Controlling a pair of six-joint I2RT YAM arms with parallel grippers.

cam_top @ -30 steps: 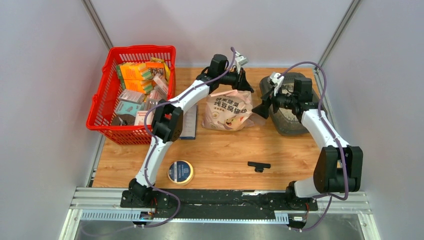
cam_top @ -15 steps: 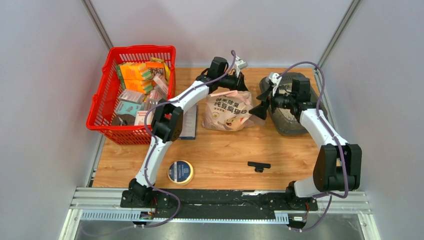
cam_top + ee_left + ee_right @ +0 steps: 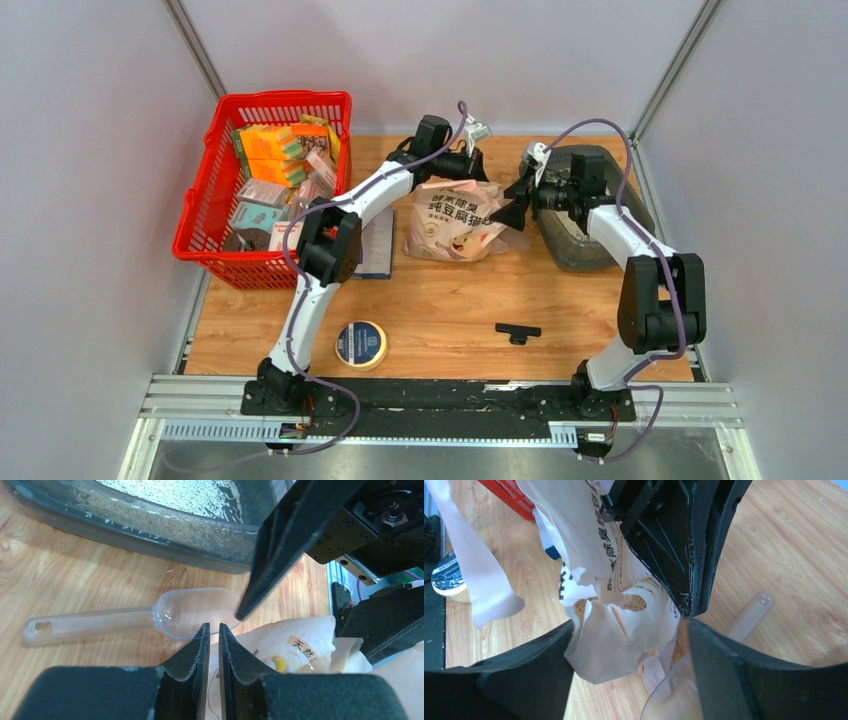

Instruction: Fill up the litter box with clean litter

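The pale litter bag (image 3: 455, 222) lies mid-table. My left gripper (image 3: 478, 165) (image 3: 213, 627) is shut on the bag's upper edge, with paper pinched between the narrow jaws. My right gripper (image 3: 508, 213) (image 3: 630, 625) is open, its fingers on either side of the bag's torn, crumpled corner (image 3: 619, 640). Tan granules (image 3: 636, 602) show inside the opening. The dark grey litter box (image 3: 578, 245) (image 3: 150, 535) stands right of the bag with clean litter (image 3: 175, 492) in it. A clear plastic scoop (image 3: 195, 612) (image 3: 751, 615) lies on the wood between bag and box.
A red mesh basket (image 3: 205, 215) full of packets sits at the back left. A tape roll (image 3: 361, 343) and a small black T-shaped part (image 3: 517, 332) lie near the front. A flat dark booklet (image 3: 378, 245) lies left of the bag.
My right gripper has edged a little left at the bag's right corner. The left gripper has edged left at the bag's top and its jaws have narrowed.
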